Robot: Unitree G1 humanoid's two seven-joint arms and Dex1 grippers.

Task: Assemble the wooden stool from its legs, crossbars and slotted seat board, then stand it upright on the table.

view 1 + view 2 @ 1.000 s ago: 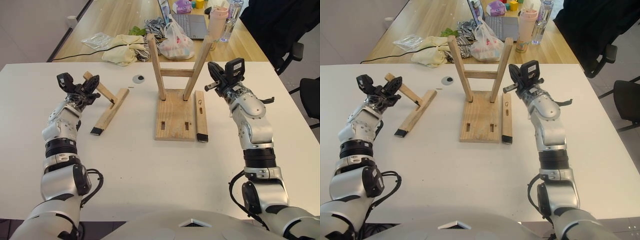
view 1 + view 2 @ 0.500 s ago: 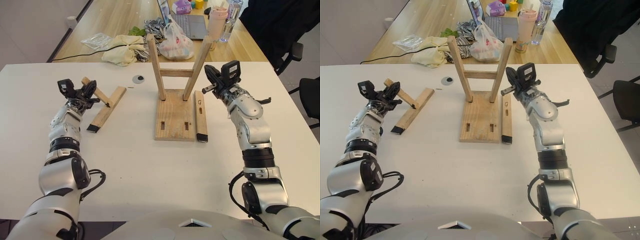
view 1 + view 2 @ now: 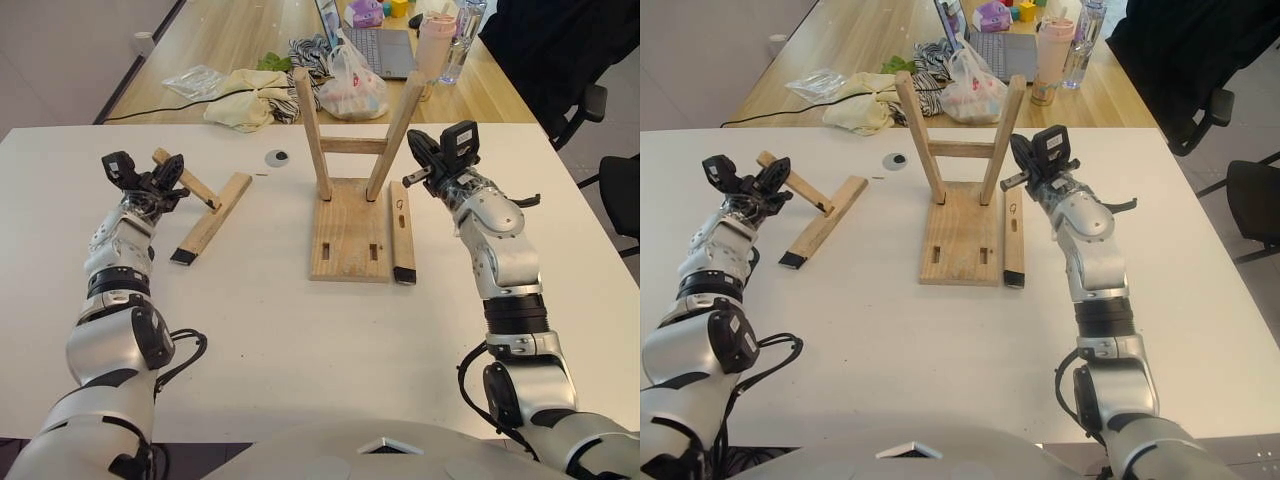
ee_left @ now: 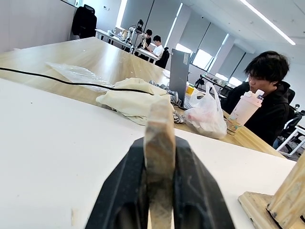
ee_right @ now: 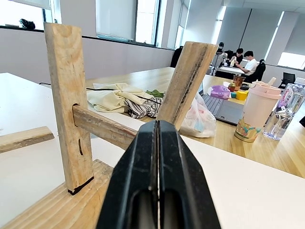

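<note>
The slotted seat board (image 3: 347,238) lies flat mid-table. Two legs (image 3: 311,132) stand up out of it, joined by a crossbar (image 3: 352,145). A loose leg (image 3: 402,232) lies along the board's right edge. On the left lies another leg (image 3: 212,220) with a crossbar (image 3: 190,183) stuck in it. My left gripper (image 3: 158,181) is shut on that crossbar's free end; in the left wrist view the wood (image 4: 159,138) is clamped between the fingers. My right gripper (image 3: 422,160) is shut on nothing, just right of the right standing leg (image 5: 188,81).
A small round disc (image 3: 277,157) lies on the white table behind the left piece. Beyond is a wooden table with cloths (image 3: 247,95), a plastic bag (image 3: 352,88), a laptop (image 3: 378,45) and bottles. A black chair (image 3: 610,180) stands at the right.
My left gripper has drawn the crossbar-and-leg piece to the left and slightly away. My right gripper shifted a little toward the right standing leg, then held still.
</note>
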